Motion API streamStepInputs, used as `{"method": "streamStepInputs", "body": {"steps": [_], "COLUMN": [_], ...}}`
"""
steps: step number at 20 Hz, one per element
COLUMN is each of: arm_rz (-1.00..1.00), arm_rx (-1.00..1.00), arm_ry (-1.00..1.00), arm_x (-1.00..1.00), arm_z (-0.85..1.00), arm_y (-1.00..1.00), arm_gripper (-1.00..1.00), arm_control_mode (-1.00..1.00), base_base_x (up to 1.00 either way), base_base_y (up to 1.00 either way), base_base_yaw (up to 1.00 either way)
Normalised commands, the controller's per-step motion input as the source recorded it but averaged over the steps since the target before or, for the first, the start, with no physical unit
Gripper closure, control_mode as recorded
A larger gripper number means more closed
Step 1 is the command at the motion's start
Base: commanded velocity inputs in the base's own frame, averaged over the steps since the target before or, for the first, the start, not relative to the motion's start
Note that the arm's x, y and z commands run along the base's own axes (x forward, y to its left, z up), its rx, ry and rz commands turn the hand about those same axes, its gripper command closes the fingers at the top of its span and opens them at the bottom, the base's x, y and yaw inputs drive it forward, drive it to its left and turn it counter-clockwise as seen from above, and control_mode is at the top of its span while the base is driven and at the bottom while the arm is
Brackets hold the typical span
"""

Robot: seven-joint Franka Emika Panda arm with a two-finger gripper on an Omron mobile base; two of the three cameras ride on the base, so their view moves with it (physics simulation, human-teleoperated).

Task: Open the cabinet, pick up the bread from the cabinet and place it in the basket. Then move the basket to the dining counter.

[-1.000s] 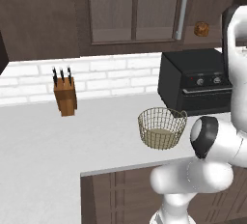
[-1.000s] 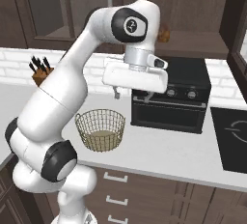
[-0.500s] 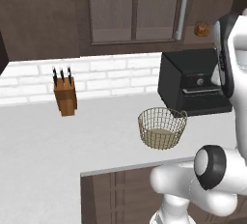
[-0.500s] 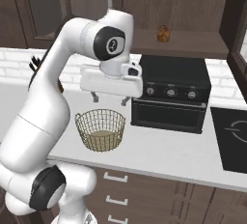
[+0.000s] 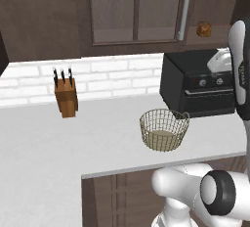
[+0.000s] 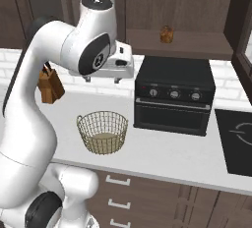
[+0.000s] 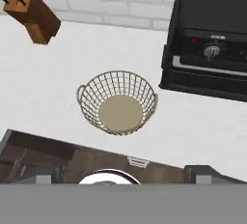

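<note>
The basket (image 7: 117, 103) sits empty on the white surface (image 5: 44, 143), just beside the black oven (image 6: 173, 95). The bread (image 6: 167, 34) rests on the cabinet (image 5: 134, 11) shelf above the oven. The gripper (image 6: 102, 78) hangs above the basket; I cannot tell how wide it stands.

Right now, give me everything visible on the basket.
The basket is a round, bowl-shaped tan-gold wire mesh with a solid pale base and two small loop handles on its rim. It sits upright and empty on the white counter, near the front edge, in front of the black oven and apart from it. The knife block stands further off by the brick wall. Nothing touches the basket but the counter.
</note>
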Motion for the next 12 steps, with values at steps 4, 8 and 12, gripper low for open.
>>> {"method": "streamStepInputs", "body": {"steps": [4,8,12], "arm_rz": [-0.16,-0.31,-0.36], "arm_rx": [-0.13,-0.05,0.13], "arm_ry": [-0.65,-0.39,-0.1], "arm_x": [0.49,0.51,0.52], "arm_z": [0.64,0.88,0.38], "arm_y": [0.17,0.2,0.23], "arm_gripper": [-1.0,-1.0,-1.0], "arm_control_mode": [-1.0,-1.0,-1.0], "base_base_x": [0.0,0.0,0.0], "base_base_y": [0.0,0.0,0.0], "base_base_yaw": [0.0,0.0,0.0]}}
